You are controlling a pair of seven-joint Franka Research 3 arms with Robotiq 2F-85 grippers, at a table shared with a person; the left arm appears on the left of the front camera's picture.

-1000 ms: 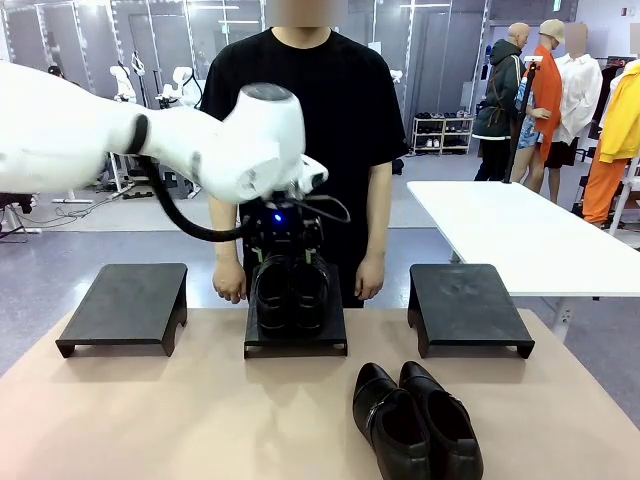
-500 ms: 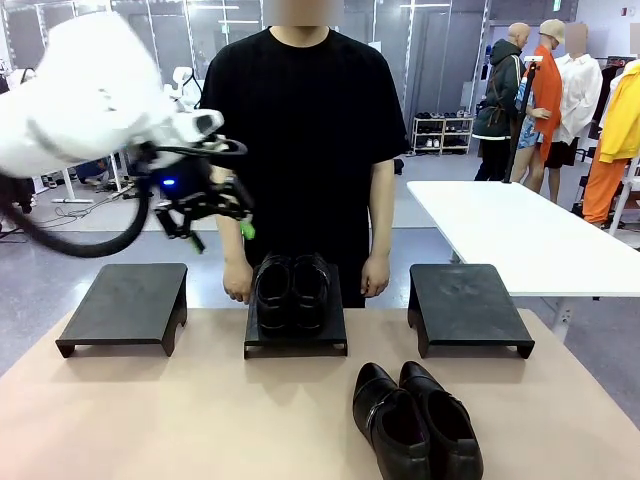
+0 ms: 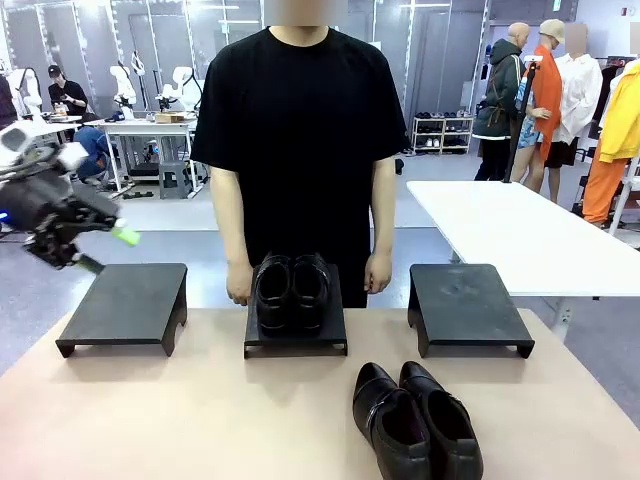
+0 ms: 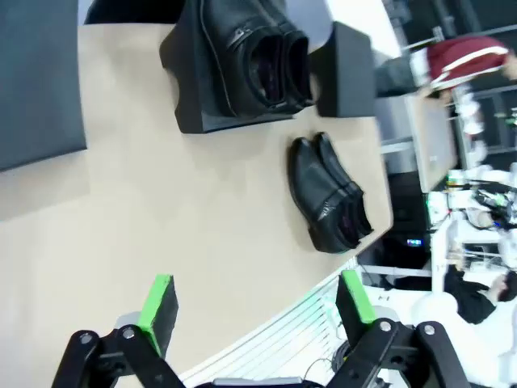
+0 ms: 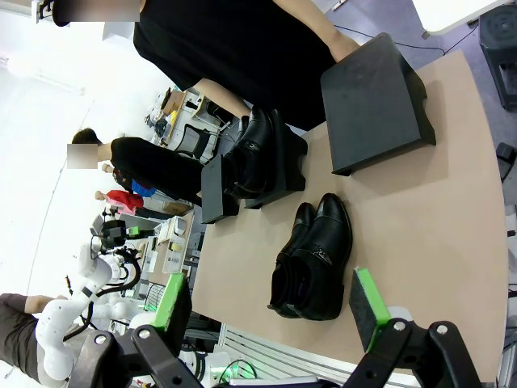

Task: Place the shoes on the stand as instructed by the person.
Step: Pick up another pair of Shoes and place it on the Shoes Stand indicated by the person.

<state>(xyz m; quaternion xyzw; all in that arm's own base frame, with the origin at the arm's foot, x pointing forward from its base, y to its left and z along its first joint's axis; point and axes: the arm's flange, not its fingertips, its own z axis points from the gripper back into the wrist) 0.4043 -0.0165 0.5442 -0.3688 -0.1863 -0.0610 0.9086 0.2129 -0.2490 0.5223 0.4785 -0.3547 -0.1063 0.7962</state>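
Your left tool (image 3: 107,250) has just let go. A second ago it sat over the middle stand (image 3: 296,340) with the arm reaching across; now it has swung back to the far left edge of the front view, raised and just outside the left stand (image 3: 125,305). The first pair (image 3: 291,292) remains on the middle stand, shoes side by side, directly in front of the person (image 3: 300,130), whose hands hang either side of that stand. I judge that placement done, so half the job is left. The second pair (image 3: 415,422) lies on the surface (image 3: 200,420) near you, right of centre, and both the left stand and the right stand (image 3: 468,305) are bare. The left tool's jaws are wide apart and hold nothing, with the wrist rolled sideways. Your right tool (image 5: 271,303) is likewise fully spread and empty, hanging back on the near side with the second pair in front of it.
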